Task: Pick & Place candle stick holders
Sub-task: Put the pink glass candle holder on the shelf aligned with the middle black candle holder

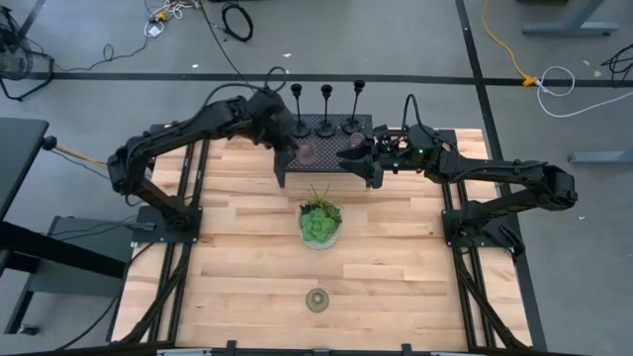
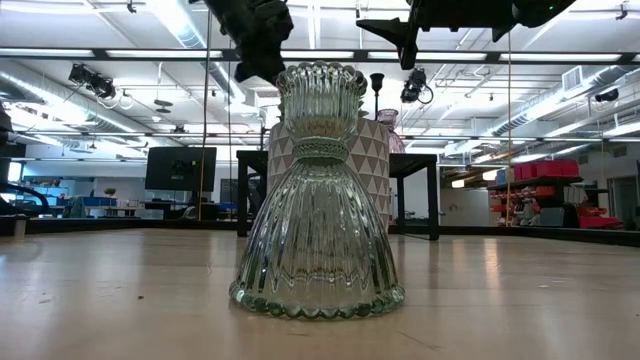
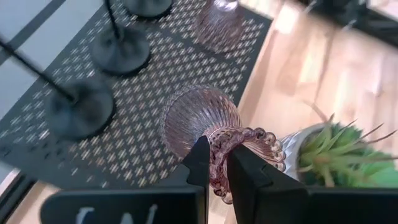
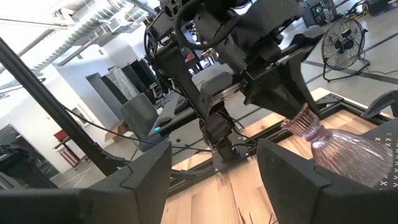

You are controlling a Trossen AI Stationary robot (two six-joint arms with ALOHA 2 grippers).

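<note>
Three slim black candle stick holders (image 1: 326, 94) stand by their round bases along the far edge of the black mesh rack (image 1: 287, 168). My left gripper (image 1: 300, 146) is over the rack, shut on a pink ribbed glass cup (image 3: 199, 115). A second pink glass cup (image 3: 217, 25) stands on the rack farther off. A greenish glass cup (image 1: 316, 299) stands on the table near the front edge and fills the low view (image 2: 318, 200). My right gripper (image 1: 350, 156) is open and empty at the rack's right part, facing the left gripper. My left gripper pinches the pink cup's beaded top rim (image 3: 217, 177) between its two fingers, one finger (image 3: 252, 177) seemingly over the cup's opening and one (image 3: 199, 163) outside. The fingers come from above, slanting down. The cup is tilted, its wide base (image 4: 357, 152) toward the mesh; whether it touches, I cannot tell.
A green plant in a bowl (image 1: 320, 222) stands on the wooden table just in front of the rack, close below the held cup (image 3: 336, 155). Bare wood lies to the left and right of the plant and toward the front edge.
</note>
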